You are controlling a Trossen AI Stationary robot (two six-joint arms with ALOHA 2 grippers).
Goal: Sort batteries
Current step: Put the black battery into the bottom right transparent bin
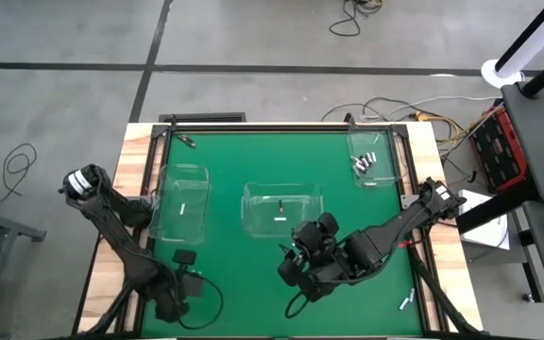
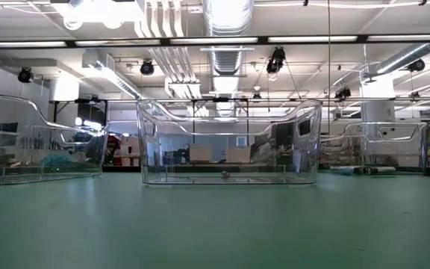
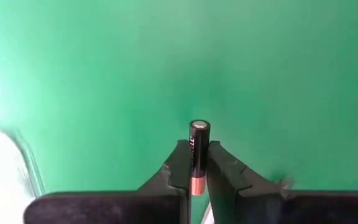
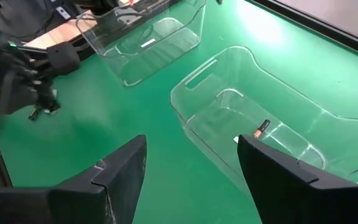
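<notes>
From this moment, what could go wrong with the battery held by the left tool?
1. The left tool grips the battery around its middle, with only its upper end sticking out; it may tilt or slip out during a move.
2. The left bin has tall clear walls; a low approach might strike its rim.
3. The open right tool hovers near the middle bin; the arms might cross paths.

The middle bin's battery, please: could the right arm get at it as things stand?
Probably yes: the right claw is open and empty beside the middle bin, whose top is open, and the battery lies uncovered on its floor.
</notes>
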